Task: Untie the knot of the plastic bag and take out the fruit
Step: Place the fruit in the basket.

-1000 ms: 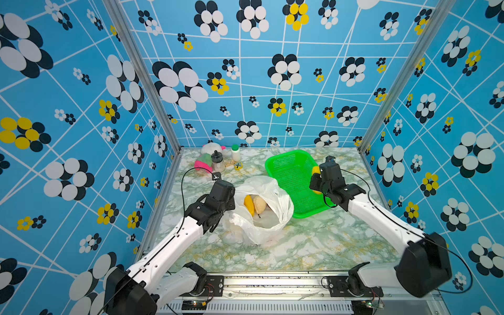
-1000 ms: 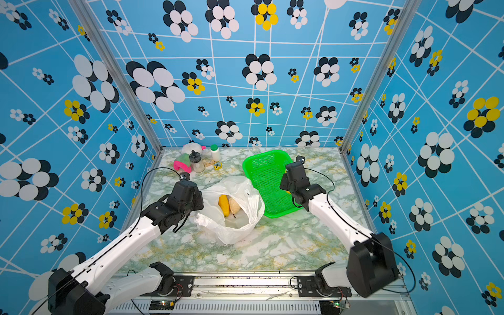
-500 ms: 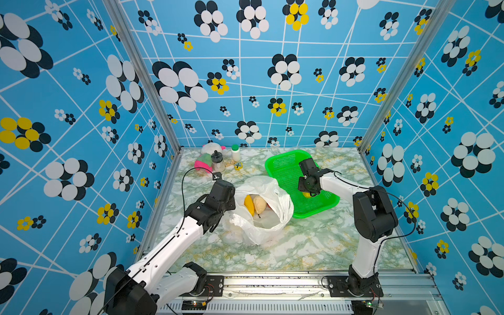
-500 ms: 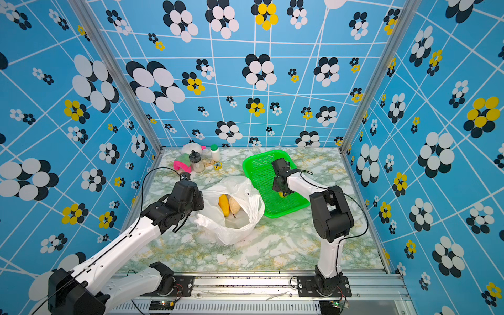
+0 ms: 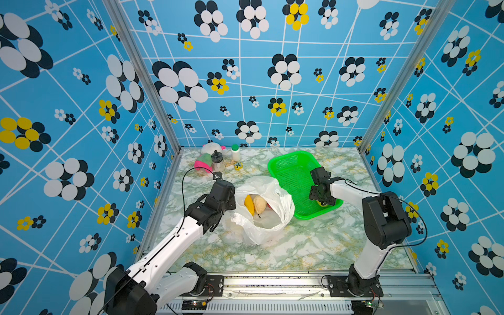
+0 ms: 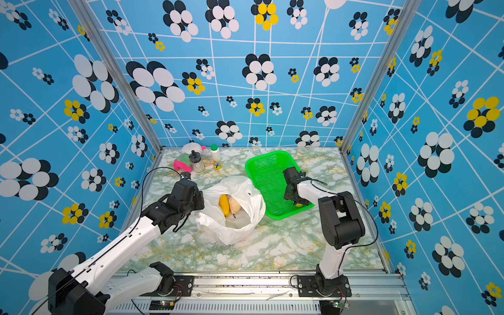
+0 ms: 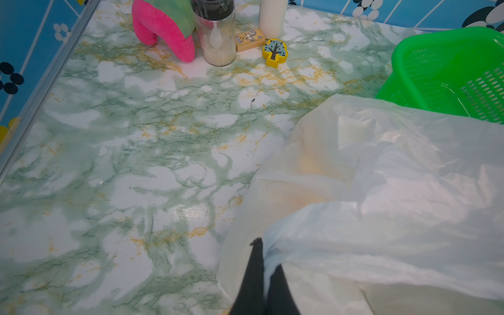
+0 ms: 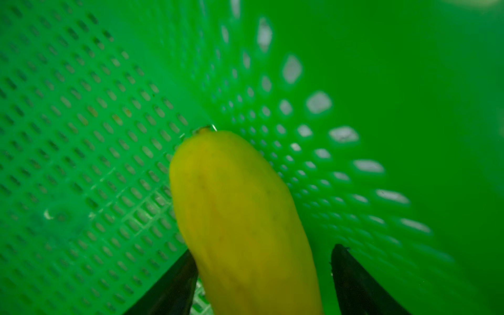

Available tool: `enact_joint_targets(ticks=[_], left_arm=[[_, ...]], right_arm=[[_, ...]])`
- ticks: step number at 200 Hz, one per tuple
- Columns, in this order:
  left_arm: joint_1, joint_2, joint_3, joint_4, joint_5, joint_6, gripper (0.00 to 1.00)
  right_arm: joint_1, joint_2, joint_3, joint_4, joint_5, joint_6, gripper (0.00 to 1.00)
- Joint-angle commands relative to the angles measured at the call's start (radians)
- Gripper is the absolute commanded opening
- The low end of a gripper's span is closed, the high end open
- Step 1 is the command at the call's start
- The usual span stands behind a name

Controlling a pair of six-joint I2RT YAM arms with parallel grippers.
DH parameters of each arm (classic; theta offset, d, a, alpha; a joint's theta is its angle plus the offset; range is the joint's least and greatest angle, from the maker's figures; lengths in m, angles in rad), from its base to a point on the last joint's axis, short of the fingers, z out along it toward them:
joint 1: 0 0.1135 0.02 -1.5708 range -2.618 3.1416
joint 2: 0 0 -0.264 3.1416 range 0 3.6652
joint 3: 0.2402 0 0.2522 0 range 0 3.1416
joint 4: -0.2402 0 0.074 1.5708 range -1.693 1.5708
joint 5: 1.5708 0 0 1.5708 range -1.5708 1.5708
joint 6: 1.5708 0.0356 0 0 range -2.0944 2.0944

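My left gripper [image 7: 265,260] has not budged over the last second. Its jaws are still clamped together on a fold of the plastic bag [image 5: 260,218], and the wrist view shows the white film pinched between the two dark fingers [image 7: 252,272]. The bag sits just left of centre in both top views, on the marble-patterned table [image 5: 313,245]. Its mouth is open and its shape is the same as before. An orange fruit [image 5: 248,204] and a cream fruit [image 5: 259,204] lie side by side inside it, with a sliver of red showing behind them.

The change is all on the right. A second ago that arm lay stretched low, carrying a yellow fruit [image 8: 240,218] over the right rim of the green basket [image 5: 289,169]. Now the elbow stands high at the right of the frame. The right gripper [image 5: 321,200] is down inside the basket's lower right corner, right of centre in both top views. Its jaws have come apart. In the wrist view one finger is against the fruit's side and the other stands clear of it, with green mesh showing in the gap. The fruit lies on the basket floor next to the wall, and a bit of its yellow peeks out beneath the gripper in a top view [image 6: 299,205].

The basket has shifted slightly to the right but still touches the bag's right edge.
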Motion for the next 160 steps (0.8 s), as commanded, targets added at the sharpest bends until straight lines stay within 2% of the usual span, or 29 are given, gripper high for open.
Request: enact_joint_targets(ticks=[1, 50, 68, 92, 110, 130, 143, 160], left_arm=[[-0.005, -0.022, 0.016, -0.001, 0.010, 0.013, 0.00], [-0.006, -0.025, 0.011, 0.009, 0.014, 0.012, 0.00], [-0.006, -0.019, 0.017, 0.003, 0.019, 0.011, 0.00], [-0.004, -0.021, 0.016, 0.001, 0.017, 0.010, 0.00], [-0.007, -0.021, 0.010, 0.012, 0.017, 0.012, 0.00], [-0.015, -0.021, -0.014, 0.043, 0.009, 0.006, 0.00], [-0.038, -0.013, -0.034, 0.071, -0.012, 0.014, 0.00], [-0.110, -0.002, -0.045, 0.077, -0.102, 0.027, 0.00]], right_arm=[[-0.030, -0.077, -0.063, 0.027, 0.037, 0.078, 0.80], [0.003, -0.192, -0.097, -0.015, 0.041, 0.091, 0.84], [0.052, -0.262, -0.065, -0.073, 0.097, 0.077, 0.95], [0.158, -0.403, -0.027, -0.100, 0.134, 0.022, 0.96], [0.283, -0.542, -0.062, 0.006, 0.090, -0.063, 0.86], [0.436, -0.648, -0.127, 0.192, -0.067, -0.136, 0.70], [0.556, -0.663, -0.137, 0.263, -0.114, -0.173, 0.62], [0.704, -0.631, -0.120, 0.304, -0.126, -0.220, 0.57]])
